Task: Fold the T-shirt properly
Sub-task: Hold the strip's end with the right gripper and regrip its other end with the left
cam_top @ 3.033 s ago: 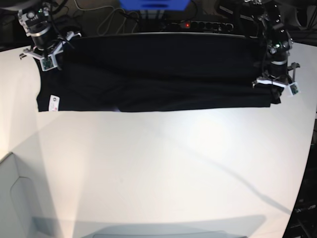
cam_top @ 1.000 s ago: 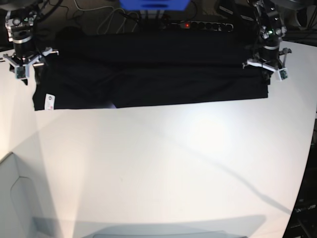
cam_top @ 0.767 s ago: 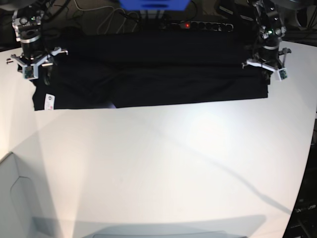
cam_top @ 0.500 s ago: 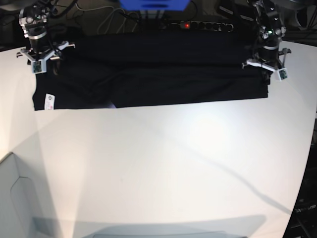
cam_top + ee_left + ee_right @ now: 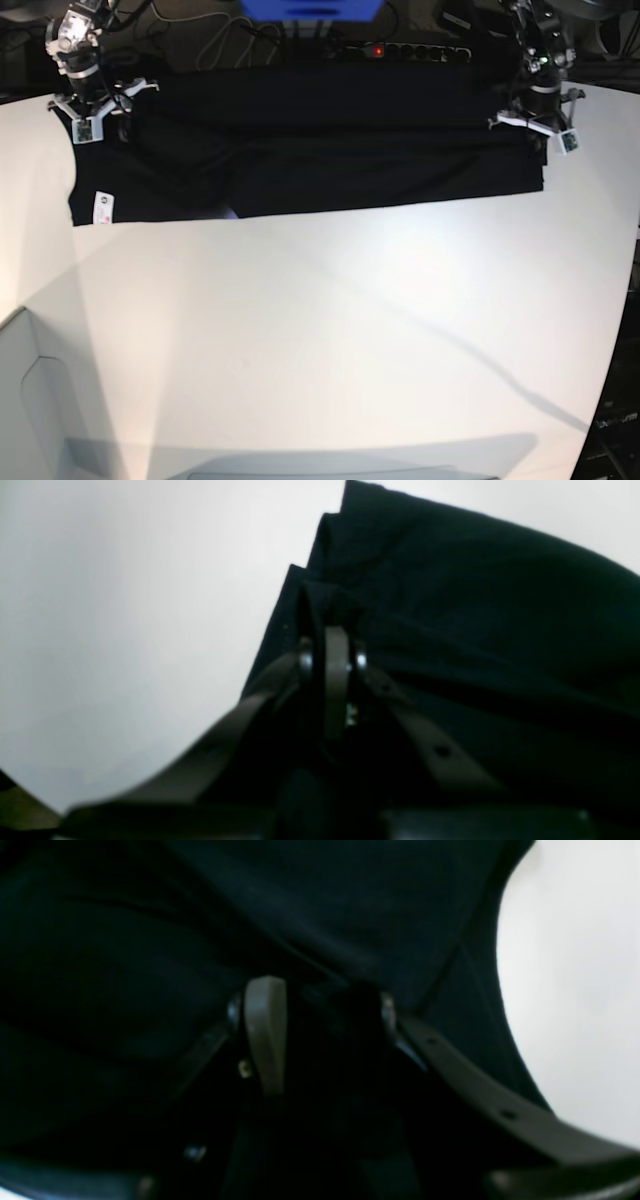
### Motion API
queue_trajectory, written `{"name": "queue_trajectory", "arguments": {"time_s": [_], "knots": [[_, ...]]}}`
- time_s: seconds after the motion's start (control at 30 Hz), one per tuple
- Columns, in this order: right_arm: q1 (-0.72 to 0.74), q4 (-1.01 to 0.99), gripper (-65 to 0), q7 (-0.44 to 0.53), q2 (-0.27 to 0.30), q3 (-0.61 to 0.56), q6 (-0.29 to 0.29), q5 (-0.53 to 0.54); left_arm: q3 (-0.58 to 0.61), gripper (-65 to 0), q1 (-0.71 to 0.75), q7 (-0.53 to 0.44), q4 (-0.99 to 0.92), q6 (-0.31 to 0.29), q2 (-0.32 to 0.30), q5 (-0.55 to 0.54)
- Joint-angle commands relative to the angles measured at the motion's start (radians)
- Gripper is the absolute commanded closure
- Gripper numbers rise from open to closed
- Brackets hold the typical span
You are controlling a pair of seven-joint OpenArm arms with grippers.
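T-shirt lies as a long black band across the table's far edge, 10 to 2 o'clock, white label at its 9 o'clock end. Left gripper is pinched narrow on a shirt corner. Right gripper stands wider over dark cloth; whether it grips, cannot tell.

A broad white table fills most of the base view, its bare surface crossed by long grey shadows. Behind its far edge lies a black power strip with one small red light lit. Just left of that strip sits a blue box, cut off by the top edge. Loose cables trail nearby in the dark background.
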Motion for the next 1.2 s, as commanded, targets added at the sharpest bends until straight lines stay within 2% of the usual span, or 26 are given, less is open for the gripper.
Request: {"name": "queue_trajectory", "arguments": {"time_s": [0.0, 0.17, 0.23, 0.43, 0.73, 1.07, 1.17], "knots": [[-0.007, 0.008, -24.7, -0.007, 0.004, 0.002, 0.003, 0.003, -0.004, -6.4, 0.017, -0.002, 0.021, 0.002, -0.009, 0.002], [-0.006, 0.008, -24.8, -0.009, 0.004, 0.002, 0.003, 0.003, -0.01, -28.6, 0.05, -0.002, 0.089, 0.004, -0.007, 0.002], [-0.006, 0.008, -24.8, -0.009, 0.004, 0.001, 0.003, 0.003, -0.01, -32.0, 0.067, -0.002, 0.125, 0.004, -0.007, 0.002], [-0.004, 0.008, -24.8, -0.009, 0.004, -0.025, 0.003, 0.003, -0.01, -32.3, 0.129, -0.002, 0.174, 0.007, 0.004, 0.002], [-0.004, 0.008, -24.8, -0.009, 0.004, -0.027, 0.003, 0.003, -0.011, -32.4, 0.129, -0.009, 0.049, 0.01, 0.02, 0.002], [0.06, -0.007, -24.8, -0.01, 0.004, -0.019, 0.003, 0.001, -0.01, -32.4, -0.031, -0.011, -0.1, 0.011, 0.019, 0.002], [0.091, -0.035, -24.8, -0.01, 0.023, -0.017, 0.003, -0.004, -0.01, -32.4, -0.063, -0.003, -0.102, 0.011, 0.02, 0.003]]}}
